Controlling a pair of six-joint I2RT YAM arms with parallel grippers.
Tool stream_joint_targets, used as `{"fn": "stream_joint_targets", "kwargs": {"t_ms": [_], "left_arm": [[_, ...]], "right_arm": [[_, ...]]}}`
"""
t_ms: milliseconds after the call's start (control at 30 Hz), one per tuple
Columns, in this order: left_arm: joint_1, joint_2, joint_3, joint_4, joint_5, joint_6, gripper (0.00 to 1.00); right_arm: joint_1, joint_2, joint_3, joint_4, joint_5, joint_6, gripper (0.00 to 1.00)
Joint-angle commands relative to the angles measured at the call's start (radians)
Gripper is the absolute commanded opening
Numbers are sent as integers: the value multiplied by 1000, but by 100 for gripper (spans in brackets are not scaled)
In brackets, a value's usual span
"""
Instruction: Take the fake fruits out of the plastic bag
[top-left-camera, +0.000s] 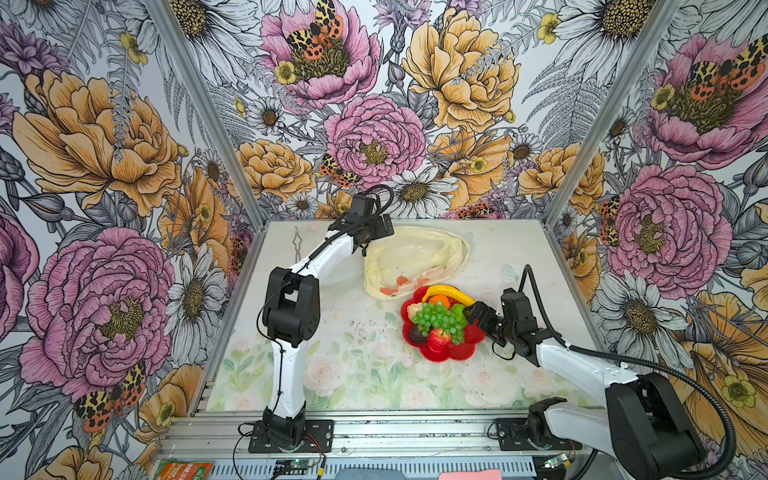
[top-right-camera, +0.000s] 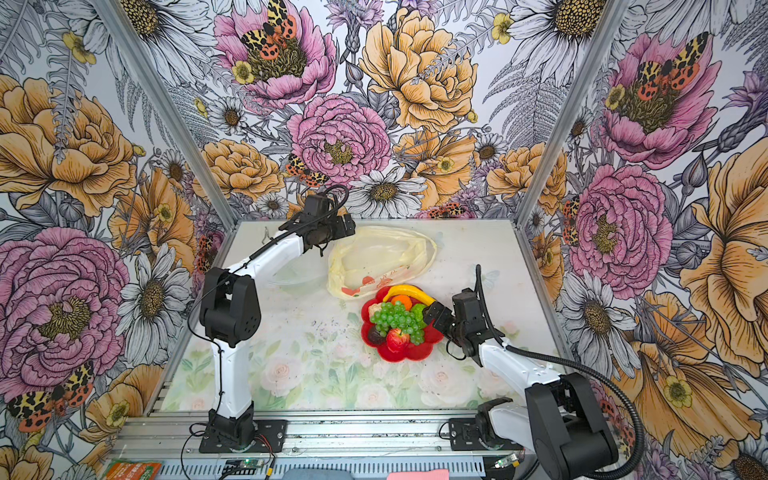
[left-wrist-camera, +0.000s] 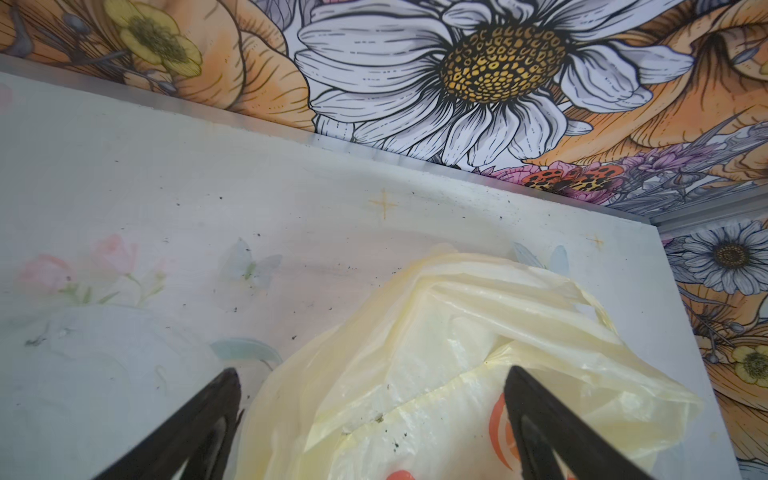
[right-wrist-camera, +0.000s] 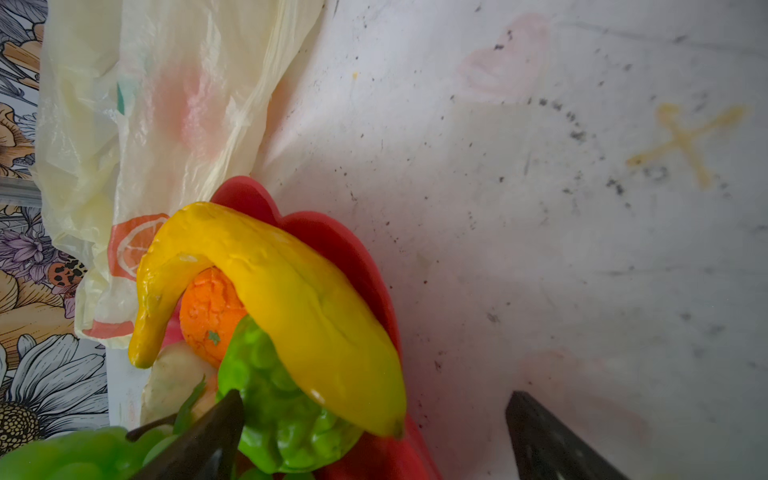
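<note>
The fake fruits (top-left-camera: 440, 318) were heaped on the red plate (top-left-camera: 463, 353), so the plastic bag (top-left-camera: 415, 257), at its eleven o'clock, was judged empty. The left tool (left-wrist-camera: 372, 374) over the bag and the right tool (right-wrist-camera: 374, 395) at the plate's three o'clock were held apart, unladen.

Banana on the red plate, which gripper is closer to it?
Right. The right gripper is open, just beside one end of the banana; the left gripper is open over the plastic bag, farther back.
</note>
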Motion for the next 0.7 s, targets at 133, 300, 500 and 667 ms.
{"fn": "stream_joint_targets", "kwargs": {"t_ms": [133, 300, 500, 667], "left_arm": [[60, -356, -351, 74, -52, 0, 99], [131, -573, -674, 200, -59, -60, 99], [212, -740, -944, 279, -101, -77, 98], [286, -857, -1106, 334, -138, -75, 99]], "right_arm": [[37, 43, 1, 107, -22, 12, 99], [117, 94, 24, 157, -19, 19, 99], [210, 169, 71, 196, 0, 22, 99], [250, 218, 100, 196, 13, 16, 99]]}}
